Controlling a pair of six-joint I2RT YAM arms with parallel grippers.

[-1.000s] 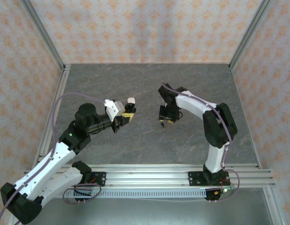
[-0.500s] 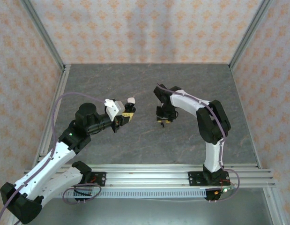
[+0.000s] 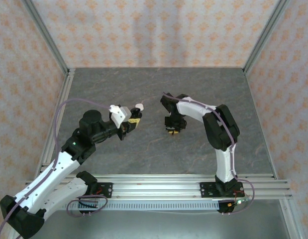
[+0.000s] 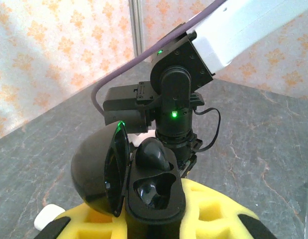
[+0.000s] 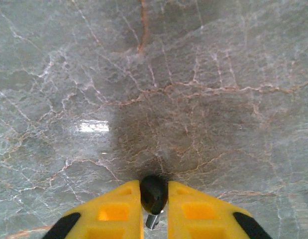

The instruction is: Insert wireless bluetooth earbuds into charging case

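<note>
The left gripper (image 3: 134,121) is clamped on the case (image 4: 154,199), a glossy black shell held up left of centre, with its lid (image 4: 96,172) swung open to the left. One black earbud (image 4: 151,154) sits in the far socket, and the near socket (image 4: 154,191) is hollow. Right of centre, the right gripper (image 3: 172,130) pinches the other earbud (image 5: 153,191), black with a silvery stem tip, low over the grey table (image 5: 193,99).

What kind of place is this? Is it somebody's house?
Probably a robot test booth, not a home: two robot arms, left and right, bolted to metal rails, a stone-look table, and patterned panels held by aluminium posts.
</note>
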